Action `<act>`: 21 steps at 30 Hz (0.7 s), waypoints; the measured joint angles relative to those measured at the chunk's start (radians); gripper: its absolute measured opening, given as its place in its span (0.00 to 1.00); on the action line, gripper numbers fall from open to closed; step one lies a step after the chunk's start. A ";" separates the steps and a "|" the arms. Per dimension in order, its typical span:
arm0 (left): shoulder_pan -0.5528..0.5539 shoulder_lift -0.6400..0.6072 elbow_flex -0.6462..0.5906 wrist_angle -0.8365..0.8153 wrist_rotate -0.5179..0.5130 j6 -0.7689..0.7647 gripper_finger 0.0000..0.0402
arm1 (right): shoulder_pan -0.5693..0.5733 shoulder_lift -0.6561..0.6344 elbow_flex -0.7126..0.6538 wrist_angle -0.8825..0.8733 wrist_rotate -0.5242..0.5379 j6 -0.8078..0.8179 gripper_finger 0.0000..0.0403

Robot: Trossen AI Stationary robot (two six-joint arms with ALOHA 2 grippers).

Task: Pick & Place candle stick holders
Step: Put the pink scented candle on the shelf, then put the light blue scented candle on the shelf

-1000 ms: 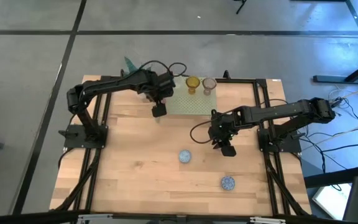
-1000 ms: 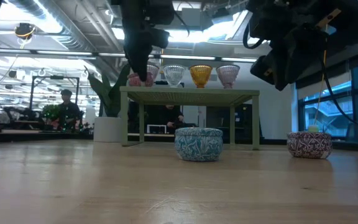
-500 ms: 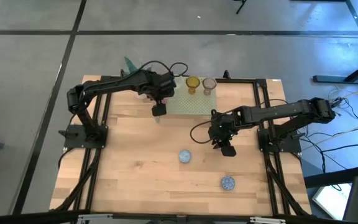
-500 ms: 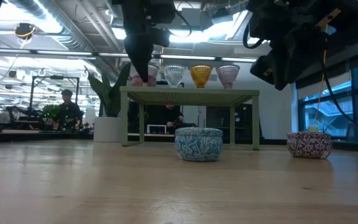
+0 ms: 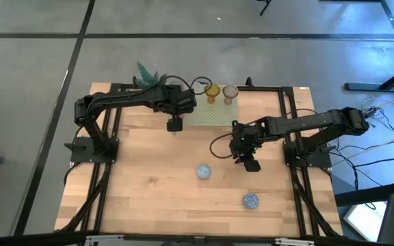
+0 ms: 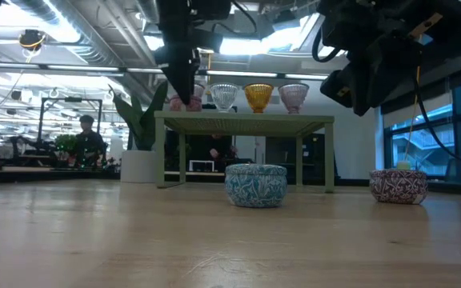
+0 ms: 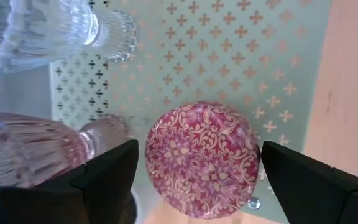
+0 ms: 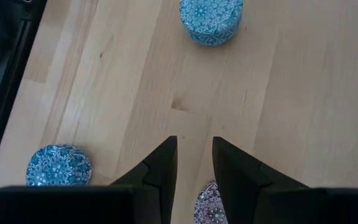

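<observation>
A pink-red mosaic candle stick holder (image 7: 202, 163) stands on the near left corner of the pale green perforated stand (image 5: 214, 114). My left gripper (image 7: 201, 148) hangs over it, open, with a finger on either side and neither touching it. Behind it on the stand are a clear glass holder (image 6: 223, 96), a pinkish one (image 7: 30, 149), an amber one (image 5: 212, 92) and another pinkish one (image 5: 230, 92). Two blue mosaic holders (image 5: 203, 171) (image 5: 251, 200) rest on the table. My right gripper (image 8: 194, 163) hovers over a red speckled holder (image 6: 398, 186) with only a narrow gap between its fingers and nothing in it.
A potted green plant (image 5: 148, 71) stands behind the stand's far left corner. The stand rests on thin legs (image 6: 169, 156) at the table's far side. Bare wood lies on the table's left and near parts. People (image 6: 85, 138) show in the room beyond.
My left gripper has stayed over the stand, and its wrist has rolled. The pink-red holder stays on the stand. My right arm has kept still.
</observation>
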 joint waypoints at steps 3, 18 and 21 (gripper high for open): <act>-0.010 0.000 0.000 -0.010 -0.005 0.006 0.84 | 0.000 0.000 0.000 0.000 0.000 0.000 0.26; -0.089 -0.002 0.000 -0.016 -0.135 0.006 0.84 | 0.000 0.000 0.000 -0.001 0.000 -0.002 0.26; -0.140 -0.002 0.000 -0.016 -0.236 0.047 0.84 | 0.000 0.000 0.000 0.000 0.000 -0.002 0.26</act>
